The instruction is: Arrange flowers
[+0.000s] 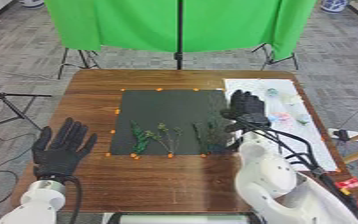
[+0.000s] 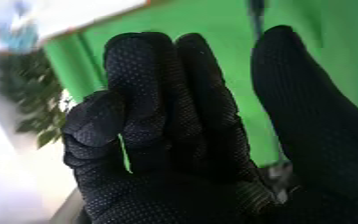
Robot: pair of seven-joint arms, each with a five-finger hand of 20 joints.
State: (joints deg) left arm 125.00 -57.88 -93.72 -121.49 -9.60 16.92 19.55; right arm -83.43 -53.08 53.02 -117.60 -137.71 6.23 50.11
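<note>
Across the black mat (image 1: 162, 109), green stems (image 1: 199, 137) are lying just left of the right hand (image 1: 248, 106), the farther of 2, and pointing forward, while that hand's thumb is standing wide of its fingers.

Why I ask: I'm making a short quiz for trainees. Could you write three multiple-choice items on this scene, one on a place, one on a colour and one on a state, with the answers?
1. Where is the leafy stem nearest the left hand?
A) on the floor
B) on the dark mat
C) on the white sheet

2. What colour is the cloth beyond the table?
A) green
B) red
C) blue

3. How is the left hand?
A) in a fist
B) curled round a stem
C) open

Right letters:
1 B, as the mat surrounds it.
2 A, as the hanging cloth is bright green.
3 C, as its fingers are straight and spread.
</note>
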